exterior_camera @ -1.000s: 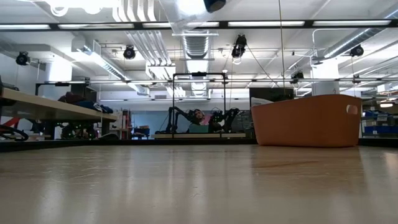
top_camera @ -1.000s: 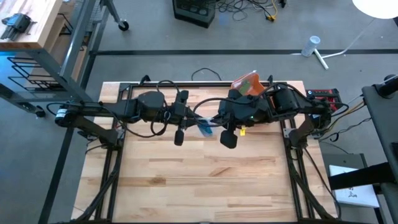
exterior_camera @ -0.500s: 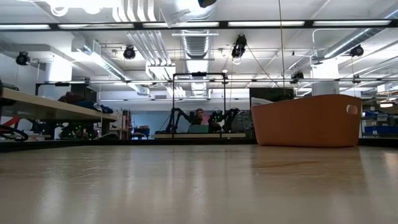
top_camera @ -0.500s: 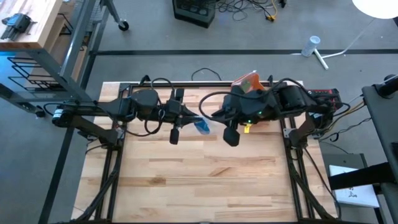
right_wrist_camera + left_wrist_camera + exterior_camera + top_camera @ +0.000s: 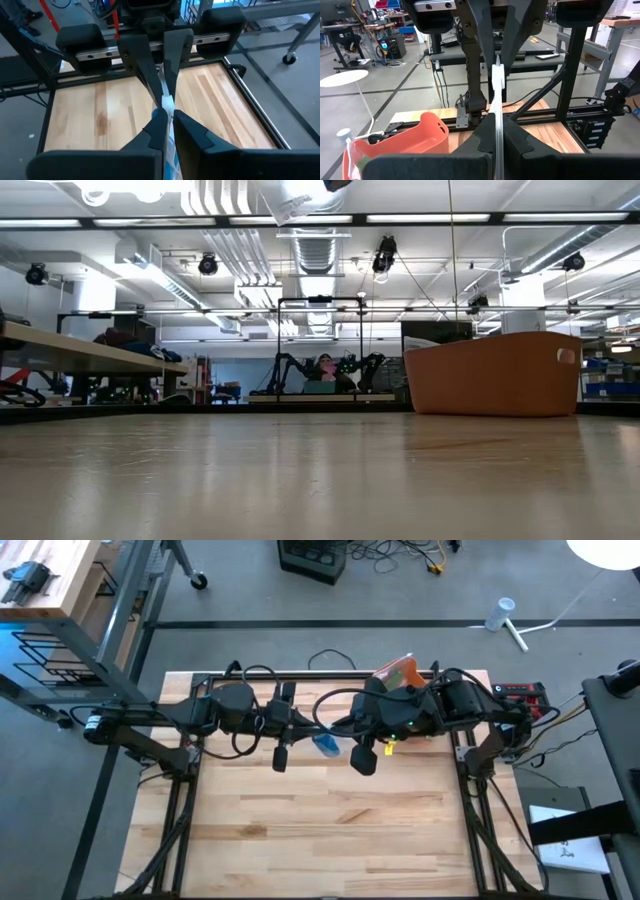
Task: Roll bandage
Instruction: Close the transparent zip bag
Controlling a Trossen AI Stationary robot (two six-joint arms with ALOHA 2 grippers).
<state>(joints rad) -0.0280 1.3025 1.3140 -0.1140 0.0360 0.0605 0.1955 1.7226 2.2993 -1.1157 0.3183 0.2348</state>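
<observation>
Wooden worktop (image 5: pixel 330 830) across lower frame, both arms reaching level toward centre above its top edge, orange bin (image 5: pixel 396 672) upper right of centre, contents unclear, left pincer (image 5: pixel 300 730) and right pincer (image 5: pixel 338 732) each pinching the white-blue bandage (image 5: pixel 325 744) stretched between them

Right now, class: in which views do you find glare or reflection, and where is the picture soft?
Low view: ceiling strip lights reflect as pale sheen on the table top, whose near edge looks soft. High view: even light, a bright white patch at the top right corner. Left wrist view: the near bandage strip blurs.
</observation>
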